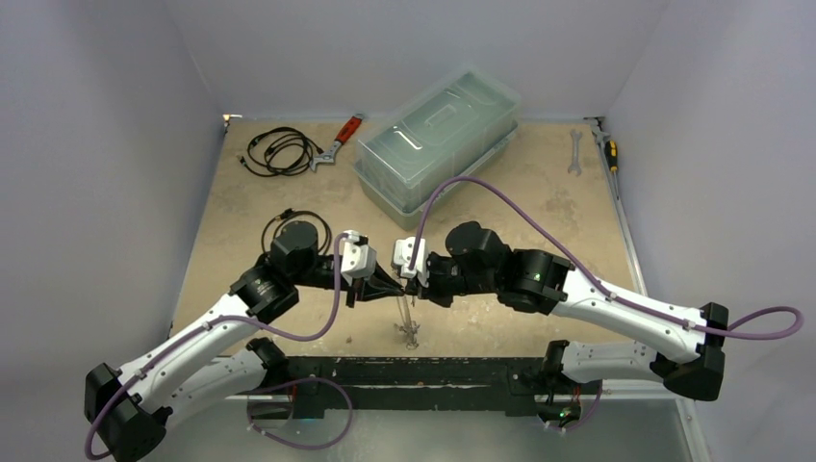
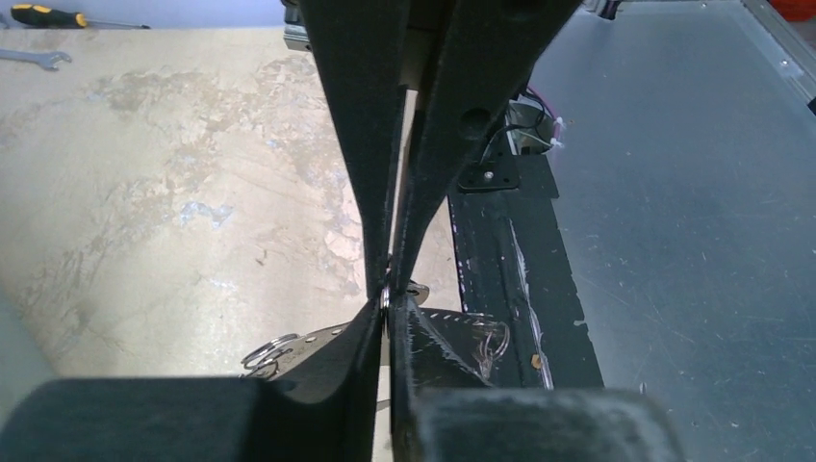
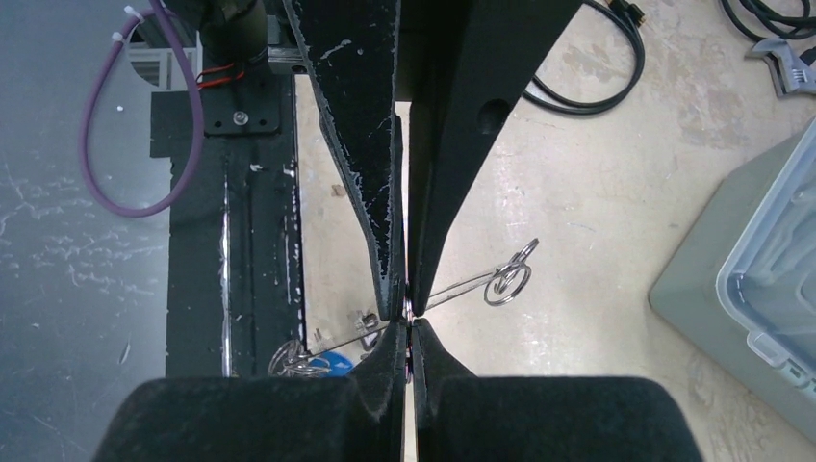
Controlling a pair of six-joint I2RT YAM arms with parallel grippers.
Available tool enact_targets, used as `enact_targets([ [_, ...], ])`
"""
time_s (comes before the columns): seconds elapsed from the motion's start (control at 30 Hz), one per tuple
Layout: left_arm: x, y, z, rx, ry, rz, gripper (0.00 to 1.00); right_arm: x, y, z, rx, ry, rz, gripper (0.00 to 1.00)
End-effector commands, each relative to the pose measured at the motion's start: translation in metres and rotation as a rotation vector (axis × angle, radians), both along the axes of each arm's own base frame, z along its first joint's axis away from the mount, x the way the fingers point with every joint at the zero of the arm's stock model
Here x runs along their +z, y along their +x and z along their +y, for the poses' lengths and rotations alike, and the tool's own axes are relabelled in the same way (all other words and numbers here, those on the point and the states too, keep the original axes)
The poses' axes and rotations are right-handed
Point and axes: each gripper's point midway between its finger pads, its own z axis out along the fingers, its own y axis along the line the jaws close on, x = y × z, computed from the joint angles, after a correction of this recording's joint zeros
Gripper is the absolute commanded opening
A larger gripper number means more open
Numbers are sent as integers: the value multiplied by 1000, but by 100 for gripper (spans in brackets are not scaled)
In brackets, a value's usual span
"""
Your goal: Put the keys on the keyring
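Both grippers meet tip to tip above the table's near edge. My left gripper (image 1: 390,287) (image 2: 386,306) is shut on a silver glint of the keyring's thin wire. My right gripper (image 1: 412,291) (image 3: 408,318) is shut on the same keyring (image 3: 462,285) from the opposite side. The keyring (image 1: 404,310) hangs below the tips as thin lines. The keys (image 1: 411,335) bunch at its low end. In the right wrist view a blue tag (image 3: 332,364) and a small key (image 3: 369,325) sit there. A small split ring (image 3: 508,281) (image 2: 269,351) rides the wire's other end.
A clear lidded box (image 1: 438,144) stands at the back. A black cable coil (image 1: 279,151) and a red-handled tool (image 1: 339,142) lie back left. A wrench (image 1: 574,151) and a screwdriver (image 1: 608,149) lie back right. A black mounting strip (image 1: 423,371) runs along the near edge.
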Motion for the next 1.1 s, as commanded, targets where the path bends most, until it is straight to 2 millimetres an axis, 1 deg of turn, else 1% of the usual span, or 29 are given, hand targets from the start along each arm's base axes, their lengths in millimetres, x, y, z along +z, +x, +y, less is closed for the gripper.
enact_targets([
  [0.0, 4, -1, -4, -11, -13, -10, 0, 38, -5, 12, 51, 125, -49, 0],
  [0.13, 10, -4, -2, -19, -31, -33, 0, 45, -6, 11, 53, 161, -65, 0],
  [0.17, 13, -5, -1, -18, -40, -42, 0, 48, -6, 10, 46, 176, -72, 4],
  [0.2, 17, -5, 0, -12, -50, -55, 0, 52, -5, 9, 39, 192, -82, 16],
  [0.23, 20, -6, 2, -4, -59, -66, 0, 56, -3, 8, 28, 211, -94, 31],
  [0.27, 22, -6, 4, 10, -65, -70, 0, 63, 0, 4, 3, 238, -112, 44],
  [0.3, 29, -5, 4, 20, -95, -95, 0, 69, 3, 2, -24, 266, -129, 51],
  [0.33, 34, -5, 5, 27, -115, -105, 0, 75, 7, -2, -55, 295, -148, 56],
  [0.37, 37, -6, 6, 34, -130, -107, 0, 79, 10, -5, -77, 325, -165, 59],
  [0.5, 48, -8, 8, 46, -182, -109, 0, 105, 8, -18, -121, 488, -187, 60],
  [0.57, 55, -9, 8, 50, -211, -100, 0, 114, 4, -25, -120, 555, -205, 60],
  [0.67, 65, -12, 9, 51, -254, -107, 0, 119, -5, -29, -79, 623, -220, 59],
  [0.87, 89, -21, 14, 42, -370, -115, 0, 111, -22, -25, 23, 680, -228, 47],
  [0.93, 94, -24, 16, 36, -397, -111, 0, 106, -25, -20, 49, 669, -221, 44],
  [1.07, 104, -27, 20, 45, -442, -110, 0, 105, -30, -13, 94, 657, -209, 39],
])
